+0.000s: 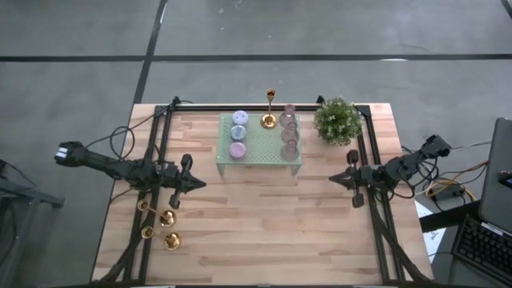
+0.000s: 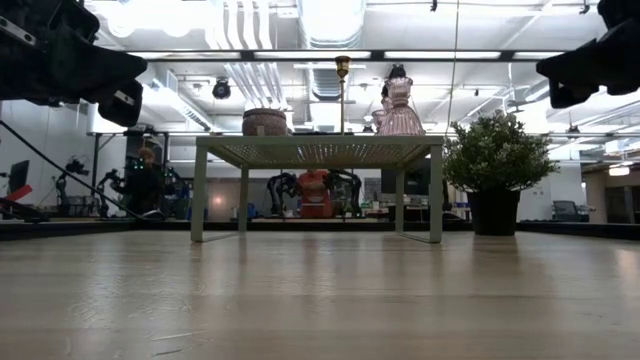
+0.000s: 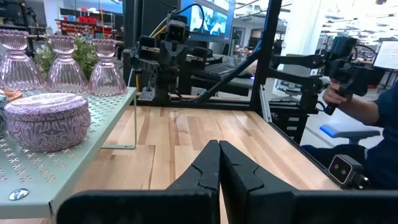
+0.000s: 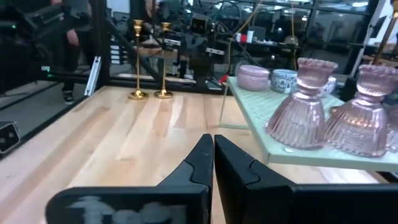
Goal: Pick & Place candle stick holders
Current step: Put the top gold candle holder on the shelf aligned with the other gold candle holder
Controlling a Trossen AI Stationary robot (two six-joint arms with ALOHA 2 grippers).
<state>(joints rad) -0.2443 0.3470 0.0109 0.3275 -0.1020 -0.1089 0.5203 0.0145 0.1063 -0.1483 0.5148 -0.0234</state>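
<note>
On the desk [image 1: 264, 224] near the left pincer [image 1: 194, 183], two candle stick holders [image 1: 160, 226] are standing; a third is sitting on the shelf [image 1: 260, 148]. Both pincers are hanging shut and empty, right pincer [image 1: 334, 179] waiting opposite. Open fully, then grip one slim stem squarely.

You work on a table [image 1: 264, 232] of pale wood planks with a smooth, satin finish. The candle stick holders [image 4: 149, 59] are polished gold-toned metal and reflect light. The shelf [image 1: 260, 148] is perforated metal with a matt pale green coating. The pink holders [image 4: 308, 102] on it are ribbed glass, translucent and glossy. The tin [image 3: 46, 118] carries a patterned lilac surface. The right gripper [image 4: 208, 155] and left gripper [image 3: 219, 163] fingers look like matt black plastic.
</note>
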